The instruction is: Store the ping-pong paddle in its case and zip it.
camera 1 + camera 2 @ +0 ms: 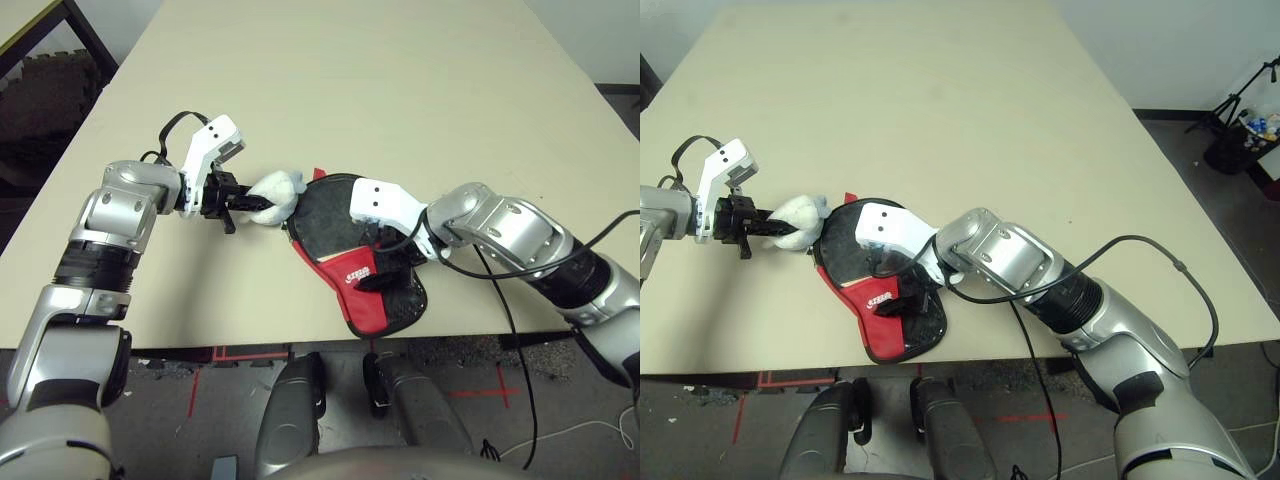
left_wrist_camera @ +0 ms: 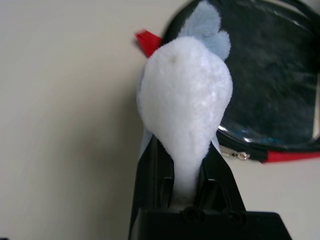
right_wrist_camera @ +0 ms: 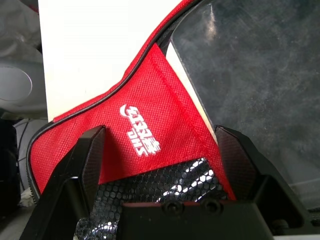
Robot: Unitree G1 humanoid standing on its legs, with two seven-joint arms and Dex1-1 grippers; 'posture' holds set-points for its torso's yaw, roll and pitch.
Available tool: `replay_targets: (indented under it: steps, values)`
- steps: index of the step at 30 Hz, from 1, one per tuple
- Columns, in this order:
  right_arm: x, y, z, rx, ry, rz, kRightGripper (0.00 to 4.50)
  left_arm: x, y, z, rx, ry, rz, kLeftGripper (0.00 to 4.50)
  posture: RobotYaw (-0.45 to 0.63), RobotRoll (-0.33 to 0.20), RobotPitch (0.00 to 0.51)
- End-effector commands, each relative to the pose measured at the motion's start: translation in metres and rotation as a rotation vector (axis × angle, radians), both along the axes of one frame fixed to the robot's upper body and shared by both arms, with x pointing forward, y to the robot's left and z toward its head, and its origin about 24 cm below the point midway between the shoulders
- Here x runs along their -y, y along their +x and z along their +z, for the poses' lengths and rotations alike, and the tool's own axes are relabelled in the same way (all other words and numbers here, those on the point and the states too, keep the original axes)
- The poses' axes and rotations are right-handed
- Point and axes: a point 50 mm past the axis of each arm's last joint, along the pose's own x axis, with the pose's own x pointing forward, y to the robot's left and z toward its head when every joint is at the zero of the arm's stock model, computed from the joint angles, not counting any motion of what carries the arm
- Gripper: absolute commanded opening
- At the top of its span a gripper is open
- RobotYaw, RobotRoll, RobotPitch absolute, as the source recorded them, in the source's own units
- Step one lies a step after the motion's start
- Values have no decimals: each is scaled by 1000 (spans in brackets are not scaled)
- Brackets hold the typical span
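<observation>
Left eye view showed the beige table (image 1: 400, 90) carrying the case (image 1: 362, 285) near its front edge, its red panel with white logo and mesh pocket toward the robot. The ping-pong paddle (image 3: 260, 75) lay inside, its black blade showing through the clear window. The right gripper (image 3: 160, 150) hung over the red panel, fingers spread wide. A white plush toy (image 1: 280, 192) lay against the case's rim, pinched in the clenched left gripper (image 1: 250, 203).

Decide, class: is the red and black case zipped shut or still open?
Zipped shut. The case has its red panel lying flat, the black paddle under a clear window, and the zipper pull lies loose at its edge.
</observation>
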Motion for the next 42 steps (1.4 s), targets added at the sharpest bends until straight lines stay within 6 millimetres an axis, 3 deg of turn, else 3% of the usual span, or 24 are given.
replay_targets:
  steps: [1, 5, 10, 13, 16, 23, 28, 32, 39, 42]
  values:
    - [6, -2, -19, -58, -55, -13, 4500, -1, 12, 8, 92, -17, 64, 357, -79, 0, 190]
    - [6, -1, -21, -64, -58, -13, 4500, 6, 29, 11, 172, -25, 110, 357, -72, 0, 193]
    - [4, 1, -23, -62, -52, -10, 4500, 31, 53, 9, 268, -12, 143, 356, -66, 0, 199]
    - [2, 2, -23, -62, -42, -9, 4500, 53, 63, 7, 318, -21, 144, 354, -64, 0, 203]
    - [-2, 2, -22, -66, -27, -9, 4500, 90, 72, 7, 375, -78, 135, 339, -75, 0, 207]
    - [-4, 3, -22, -66, -12, -20, 4500, 145, 73, 9, 426, -195, 61, 338, -95, 0, 215]
    - [-3, 4, -21, -65, -5, -35, 4500, 175, 64, 3, 304, -299, -100, 338, -99, 0, 214]
    - [-2, 7, -20, -61, -1, -44, 4500, 180, 50, -11, 194, -271, -302, 335, -89, 0, 208]
    - [-3, 13, -16, -47, 19, -63, 4500, 160, 43, -22, 141, -185, -320, 291, -74, 0, 195]
    - [-3, 16, -13, -45, 27, -71, 4500, 158, 42, -17, 129, -183, -321, 1332, -73, 0, 192]
